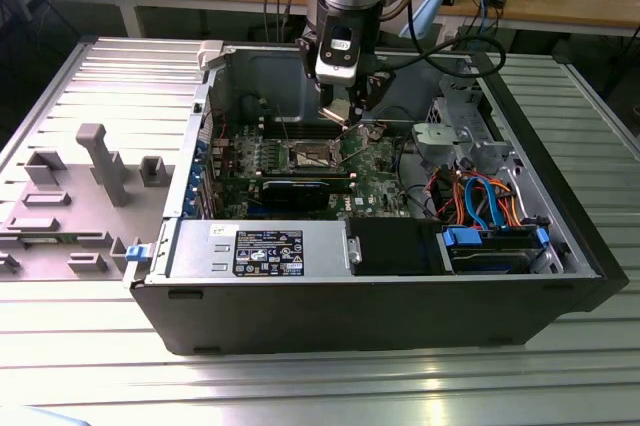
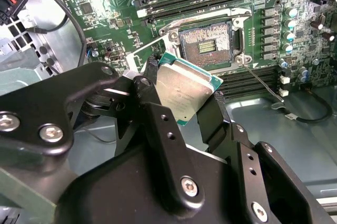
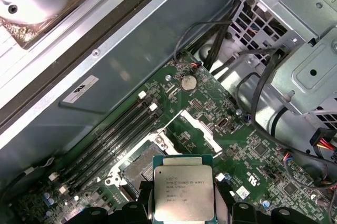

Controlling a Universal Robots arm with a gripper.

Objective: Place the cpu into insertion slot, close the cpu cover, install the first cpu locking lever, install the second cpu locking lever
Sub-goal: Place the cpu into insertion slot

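Your gripper [image 2: 181,98] is closed on the cpu [image 2: 185,88], with a finger on each of two opposite edges. It holds the chip tilted in the air just beside the insertion slot [image 2: 207,45], not squarely over it. In the exterior view the tool hangs inside the open computer case [image 1: 400,296], over the far part of the motherboard [image 1: 385,191].

By my reading, none of the four steps is finished. The slot's dark centre lies bare, and the cpu cover [image 3: 199,129] stands swung open off the socket. One thin locking lever [image 2: 261,80] juts out free from the socket's corner. Seating the chip, closing the cover and fastening both levers are all left to do.

You cannot judge how high the chip rides above the board. The first wrist view cuts off the fingers below the chip. The gripper body hides the near side of the socket in the second wrist view. Where the other lever lies is hard to make out.
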